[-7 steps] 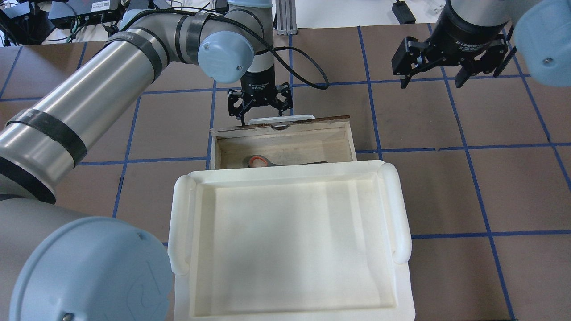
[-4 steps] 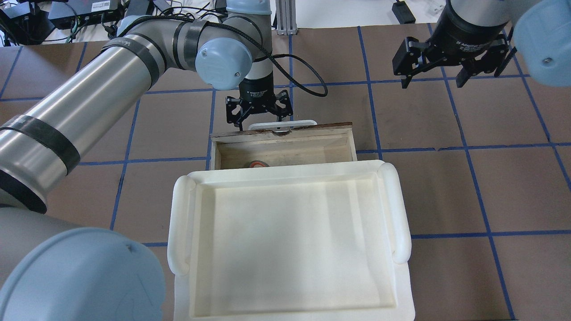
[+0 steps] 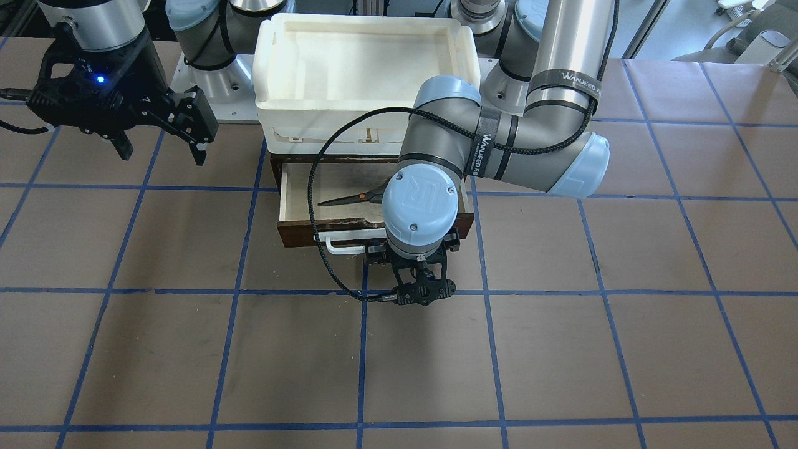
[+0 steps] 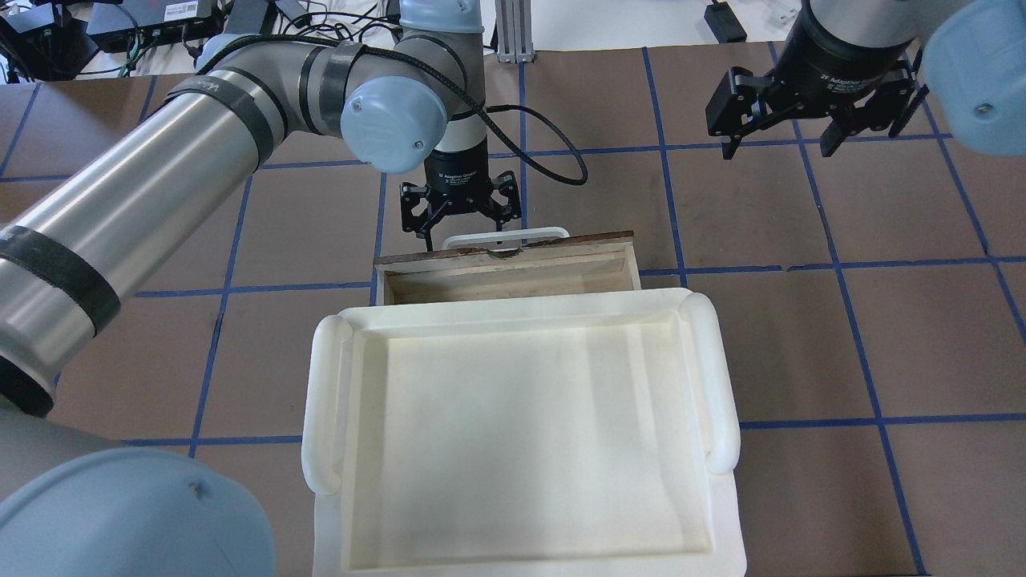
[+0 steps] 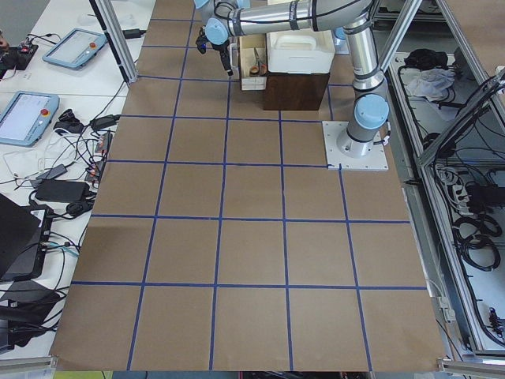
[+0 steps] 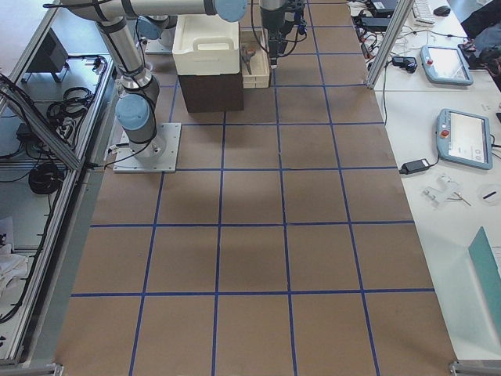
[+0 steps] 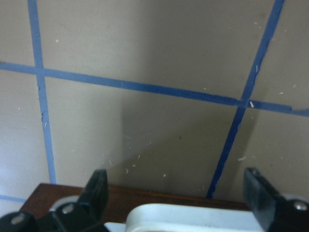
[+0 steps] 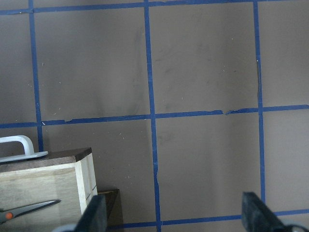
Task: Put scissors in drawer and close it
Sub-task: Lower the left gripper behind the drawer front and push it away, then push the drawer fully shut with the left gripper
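Note:
The dark brown drawer [image 3: 299,234] [image 4: 561,243] sticks partly out from under the white tray. The scissors [image 3: 352,198] lie inside on the pale floor, blades toward the view's left; they also show in the right wrist view [image 8: 29,209] and are hidden by the tray in the overhead view. My left gripper [image 4: 459,223] [image 3: 416,292] is open and hangs against the drawer front, its fingers [image 7: 96,191] both on the outer side of the white bar handle [image 7: 193,217] [image 4: 503,236]. My right gripper [image 4: 789,143] [image 3: 159,146] is open and empty, off to the drawer's side.
The white plastic tray [image 4: 321,401] [image 3: 268,62] sits on top of a dark cabinet [image 5: 296,91] above the drawer and covers most of it from overhead. Brown table with blue grid tape [image 4: 801,336] lies all around.
The drawer has slid further in under the tray, with my left gripper moving along behind its front. The scissors have passed out of the overhead view. The right arm has not moved.

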